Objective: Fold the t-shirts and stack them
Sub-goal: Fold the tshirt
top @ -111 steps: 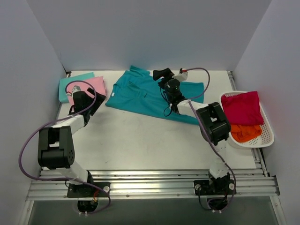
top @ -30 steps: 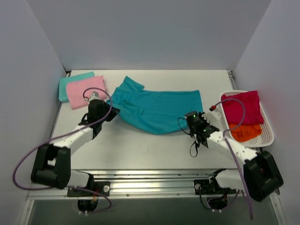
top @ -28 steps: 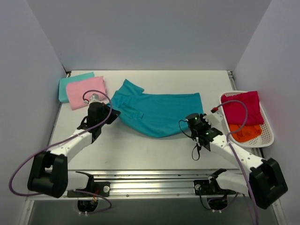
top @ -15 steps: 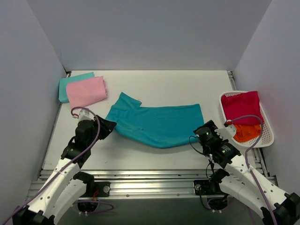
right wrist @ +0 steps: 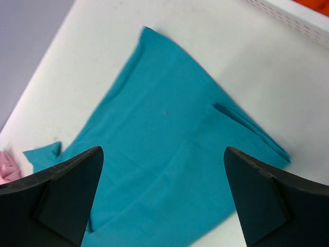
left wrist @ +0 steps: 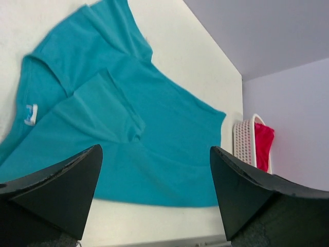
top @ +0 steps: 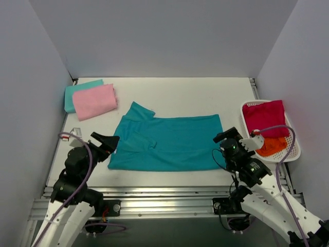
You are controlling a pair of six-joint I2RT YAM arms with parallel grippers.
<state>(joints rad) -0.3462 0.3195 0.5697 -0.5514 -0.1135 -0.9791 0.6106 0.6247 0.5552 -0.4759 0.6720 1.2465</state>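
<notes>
A deep teal t-shirt (top: 164, 144) lies spread across the middle of the table, folded lengthwise, with a sleeve and the collar at its left end (left wrist: 77, 77). My left gripper (top: 105, 141) hangs open just off the shirt's left edge, and the cloth (left wrist: 128, 128) lies below its empty jaws (left wrist: 154, 148). My right gripper (top: 227, 138) is open above the shirt's right edge; its jaws (right wrist: 162, 149) are wide apart over the teal cloth (right wrist: 164, 154). A folded pink t-shirt (top: 94, 101) rests on a pale aqua one (top: 77, 88) at the far left corner.
A white lattice basket (top: 290, 152) at the right edge holds a crimson t-shirt (top: 264, 117) over an orange one (top: 270, 145). The basket (left wrist: 241, 139) also shows in the left wrist view. Grey walls enclose the table on three sides; a metal rail (top: 164, 193) runs along the near edge.
Both grippers dragged the teal shirt toward the near edge, then opened and let go. The arms have drawn back and the shirt has settled flat.
</notes>
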